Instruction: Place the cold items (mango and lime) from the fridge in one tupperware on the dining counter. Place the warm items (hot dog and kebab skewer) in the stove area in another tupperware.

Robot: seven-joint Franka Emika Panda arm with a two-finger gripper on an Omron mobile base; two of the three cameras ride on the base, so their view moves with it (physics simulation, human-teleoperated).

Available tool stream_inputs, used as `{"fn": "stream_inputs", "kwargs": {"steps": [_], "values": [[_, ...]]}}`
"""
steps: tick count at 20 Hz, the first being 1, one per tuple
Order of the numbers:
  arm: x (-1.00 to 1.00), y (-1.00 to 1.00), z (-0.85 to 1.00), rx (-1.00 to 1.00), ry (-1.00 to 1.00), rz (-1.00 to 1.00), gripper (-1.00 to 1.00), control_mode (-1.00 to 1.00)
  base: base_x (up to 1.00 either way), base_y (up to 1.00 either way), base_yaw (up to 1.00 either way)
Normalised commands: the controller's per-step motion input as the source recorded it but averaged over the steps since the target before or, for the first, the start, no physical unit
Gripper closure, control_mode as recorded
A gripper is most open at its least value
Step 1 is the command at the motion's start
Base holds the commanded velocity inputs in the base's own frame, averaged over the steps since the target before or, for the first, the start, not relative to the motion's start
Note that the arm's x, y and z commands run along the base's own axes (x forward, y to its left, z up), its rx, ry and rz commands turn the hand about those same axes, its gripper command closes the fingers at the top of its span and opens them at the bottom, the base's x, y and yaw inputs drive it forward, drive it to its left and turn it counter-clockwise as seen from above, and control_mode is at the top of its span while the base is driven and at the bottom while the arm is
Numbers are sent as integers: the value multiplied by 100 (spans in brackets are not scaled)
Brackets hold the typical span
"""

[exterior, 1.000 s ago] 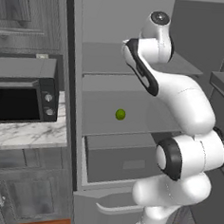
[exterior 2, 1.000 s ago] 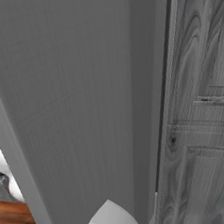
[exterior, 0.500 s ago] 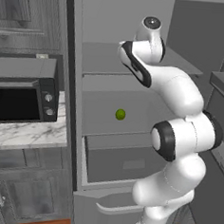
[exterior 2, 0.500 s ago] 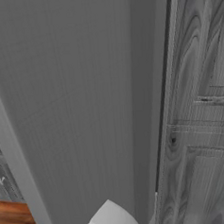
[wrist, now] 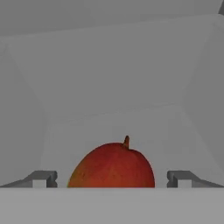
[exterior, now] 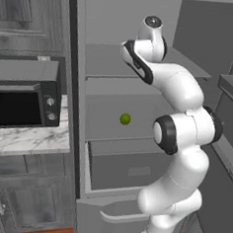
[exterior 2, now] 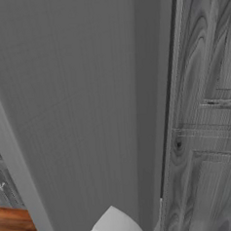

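Mango [wrist: 113,165], red with a small stem on top, sits on a pale shelf inside the fridge [exterior: 140,85], directly between the two fingertips [wrist: 41,178] of the gripper [wrist: 112,179], whose jaws stand spread wide on either side of it with gaps to the fruit. Lime [exterior: 125,119] rests on a lower fridge shelf, above the wide drawer [exterior: 129,169], beside the white arm [exterior: 178,138].

Left base view faces the open fridge [exterior: 136,140] from the front; right base sits hard against its grey side; hand view peers into a shelf.
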Motion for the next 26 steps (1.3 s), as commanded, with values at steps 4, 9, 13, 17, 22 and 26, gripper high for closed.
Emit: {"fn": "stream_inputs", "kwargs": {"steps": [4,9,13,17,22,26], "values": [[0,3,-18,0,12,0,-100,-100,0,0,0],[5,0,-27,0,7,0,-100,-100,0,0,0],[9,0,-29,0,2,0,-100,-100,0,0,0],[1,1,-8,0,0,0,-100,-100,0,0,0],[0,8,-13,0,0,0,100,-100,0,0,0],[0,7,-21,0,0,0,100,-100,0,0,0]]}}
